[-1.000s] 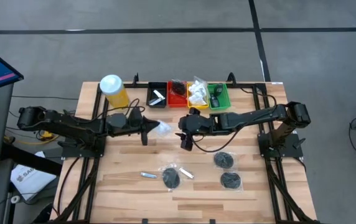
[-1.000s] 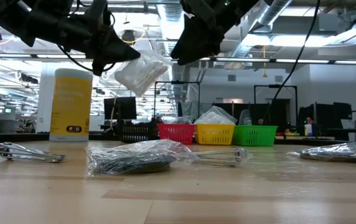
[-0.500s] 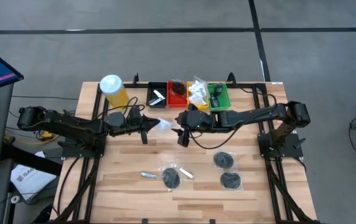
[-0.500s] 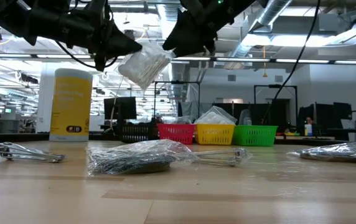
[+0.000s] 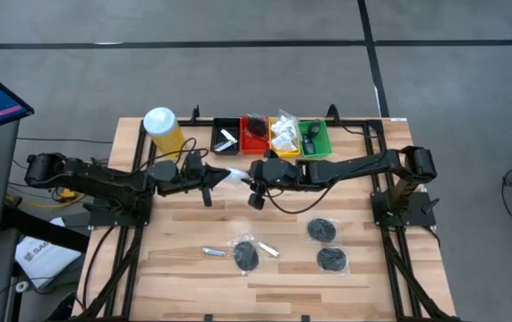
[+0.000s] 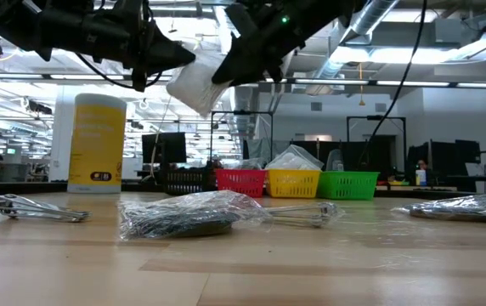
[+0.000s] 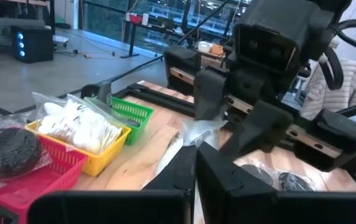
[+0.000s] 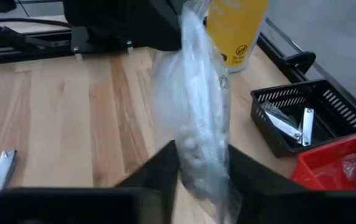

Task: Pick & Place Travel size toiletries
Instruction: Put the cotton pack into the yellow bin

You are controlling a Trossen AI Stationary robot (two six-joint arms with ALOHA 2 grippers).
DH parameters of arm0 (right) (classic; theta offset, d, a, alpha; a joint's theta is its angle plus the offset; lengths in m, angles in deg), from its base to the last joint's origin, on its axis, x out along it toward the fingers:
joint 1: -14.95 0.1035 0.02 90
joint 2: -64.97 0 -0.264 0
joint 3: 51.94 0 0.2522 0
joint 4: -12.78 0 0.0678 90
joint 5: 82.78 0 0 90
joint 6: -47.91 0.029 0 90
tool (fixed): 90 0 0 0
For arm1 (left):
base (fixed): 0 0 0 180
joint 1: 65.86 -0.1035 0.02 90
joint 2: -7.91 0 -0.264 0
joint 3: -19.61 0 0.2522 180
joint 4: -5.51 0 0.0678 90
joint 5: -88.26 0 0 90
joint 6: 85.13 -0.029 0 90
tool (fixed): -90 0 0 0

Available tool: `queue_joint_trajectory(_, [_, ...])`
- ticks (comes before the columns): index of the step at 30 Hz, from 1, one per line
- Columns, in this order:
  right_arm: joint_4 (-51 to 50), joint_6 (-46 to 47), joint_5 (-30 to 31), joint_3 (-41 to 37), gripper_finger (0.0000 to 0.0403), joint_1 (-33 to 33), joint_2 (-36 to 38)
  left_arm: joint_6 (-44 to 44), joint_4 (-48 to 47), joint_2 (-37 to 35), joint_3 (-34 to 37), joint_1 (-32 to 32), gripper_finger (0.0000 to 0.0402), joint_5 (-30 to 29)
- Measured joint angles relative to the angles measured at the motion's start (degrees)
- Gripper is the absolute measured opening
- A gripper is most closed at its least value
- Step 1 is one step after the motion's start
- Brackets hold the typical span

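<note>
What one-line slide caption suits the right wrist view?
Right gripper straddling a clear plastic sachet of white pieces above the wooden table.

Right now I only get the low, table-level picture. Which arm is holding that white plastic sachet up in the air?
Observer: From above, the left gripper holds the white plastic sachet. The right gripper meets it from the other side.
Visitor: Is anything in the black tray?
Observer: Yes, the right wrist camera shows thin silver metal pieces lying in the small black mesh tray.
</note>
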Motion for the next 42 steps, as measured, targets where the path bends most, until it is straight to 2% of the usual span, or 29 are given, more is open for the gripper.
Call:
queue_joint_trajectory(2, [0.27,-0.24,-0.01,0.0,0.0029,0.02,0.24,-0.04,0.01,0.02,0.0,0.0,0.0,0.15])
queue_joint_trajectory(4, [0.24,-1.09,-0.02,0.0,0.0017,0.07,0.26,-0.04,0.0,0.0,0.0,0.0,0.0,0.18])
queue_joint_trajectory(7, [0.17,-1.06,-0.04,0.0,0.0026,0.07,0.24,-0.04,0.01,0.02,0.0,0.0,0.0002,0.17])
queue_joint_trajectory(13, [-0.07,-1.66,-0.03,0.0,0.0011,-0.15,0.24,-0.04,-0.04,0.02,0.0,0.0,0.0013,0.07])
queue_joint_trajectory(27, [-5.9,-0.13,0.19,0.03,0.0007,-4.01,1.02,-4.54,-0.42,0.02,0.0,-0.07,0.0064,-2.21])
queue_joint_trajectory(42, [-20.13,1.12,0.33,0.0,0.0007,-10.83,1.92,-4.54,-0.81,0.02,0.0,-0.07,0.0076,-2.21])
